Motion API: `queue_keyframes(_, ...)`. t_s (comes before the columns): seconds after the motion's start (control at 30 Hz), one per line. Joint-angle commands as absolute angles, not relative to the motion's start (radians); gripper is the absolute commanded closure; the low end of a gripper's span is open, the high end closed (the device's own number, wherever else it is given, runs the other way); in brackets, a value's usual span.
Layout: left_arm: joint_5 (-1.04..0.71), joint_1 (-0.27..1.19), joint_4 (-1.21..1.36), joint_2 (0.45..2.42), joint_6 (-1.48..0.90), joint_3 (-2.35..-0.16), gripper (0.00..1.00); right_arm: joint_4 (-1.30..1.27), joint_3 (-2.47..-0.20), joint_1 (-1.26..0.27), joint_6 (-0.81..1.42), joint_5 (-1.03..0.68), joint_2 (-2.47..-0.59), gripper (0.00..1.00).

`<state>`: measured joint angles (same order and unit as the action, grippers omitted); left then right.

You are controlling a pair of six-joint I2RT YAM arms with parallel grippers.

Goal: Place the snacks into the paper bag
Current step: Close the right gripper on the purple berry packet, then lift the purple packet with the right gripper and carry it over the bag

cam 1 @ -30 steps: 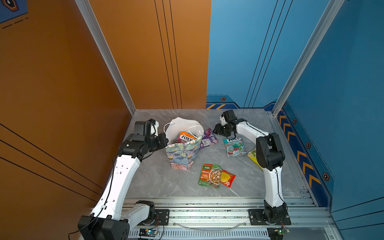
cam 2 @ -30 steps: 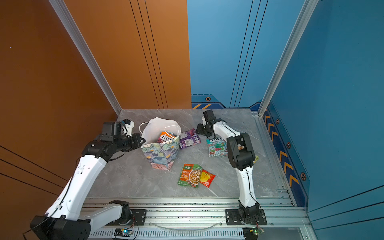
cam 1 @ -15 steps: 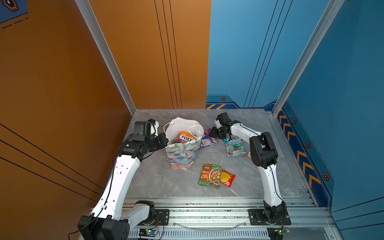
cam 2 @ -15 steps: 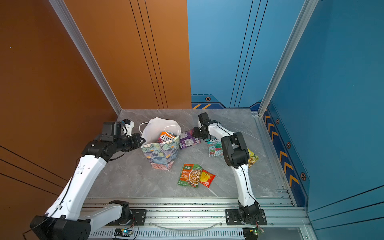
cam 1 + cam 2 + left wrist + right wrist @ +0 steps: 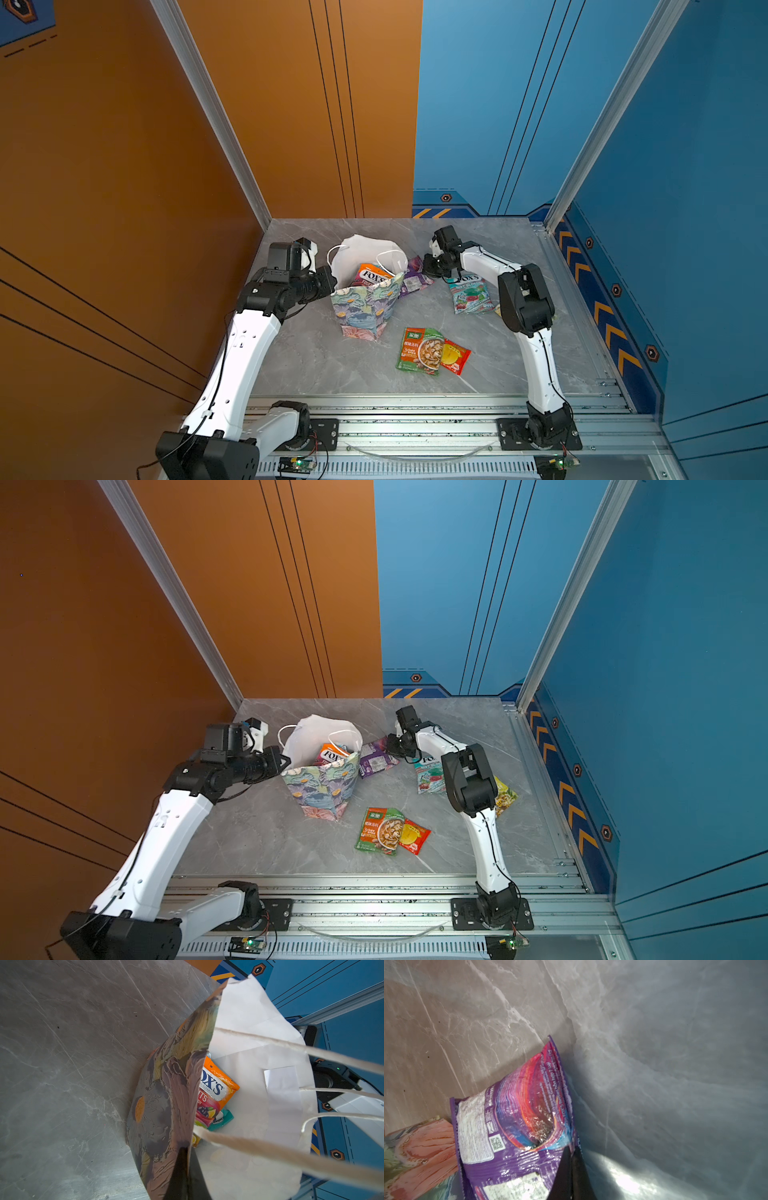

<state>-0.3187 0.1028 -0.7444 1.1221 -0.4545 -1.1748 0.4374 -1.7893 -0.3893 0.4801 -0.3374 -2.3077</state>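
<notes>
Reaching left, the right gripper (image 5: pixel 572 1153) squeezed tight on the shiny purple packet (image 5: pixel 512 1126), which next needed lifting into the flowery paper bag (image 5: pixel 365 307) pinched by the left gripper (image 5: pixel 184 1155).

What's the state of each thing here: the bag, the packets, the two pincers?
paper bag: upright, open, rim pinched by left jaws
orange packet: inside the bag
purple packet: on table beside bag, edge pinched by right jaws
teal packet: flat on table, untouched
green sachet: flat, touching red sachet
red sachet: flat on table
yellow-green sachet: partly hidden by right arm
</notes>
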Motion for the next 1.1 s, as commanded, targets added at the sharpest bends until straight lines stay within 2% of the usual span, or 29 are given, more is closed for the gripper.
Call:
queue_keyframes(0.0,-0.353,0.094,-0.707,1.101,-0.462,-1.186,1.00,0.424,-1.763,-0.393,0.485,-0.338,-2.247,1.00)
queue_keyframes(0.27,-0.354,0.094,-0.707,1.101,-0.461,-1.186,1.00,0.417,-1.739,-0.402,0.477,-0.322,-2.090,1.00)
queue_keyframes(0.63,-0.358,0.092,-0.707,1.098,-0.463,-1.180,1.00,0.503,-1.789,-0.462,0.378,-0.201,-1.884,1.00)
queue_keyframes(1.07,-0.362,0.093,-0.706,1.085,-0.469,-1.172,1.00,0.604,-2.017,-0.535,0.272,-0.089,-1.824,1.00)
